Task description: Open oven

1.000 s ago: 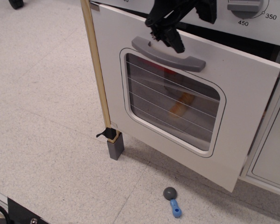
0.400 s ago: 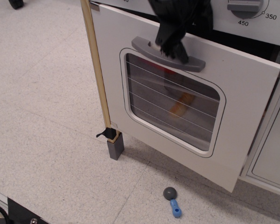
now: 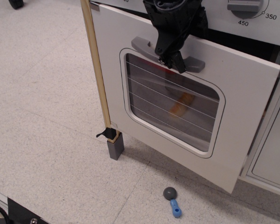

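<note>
a wooden post runs down the left edge of the oven. its white door hangs partly open, tipped out at the top. the black claw sits over the grey bar handle, and it is apart. something orange shows behind the window. a blue and grey toy lies on the floor below.

The gripper sits over the middle of the bar handle on the oven door. The window lies just below it, the dial up to its right, and a small scoop on the floor well below.
</note>
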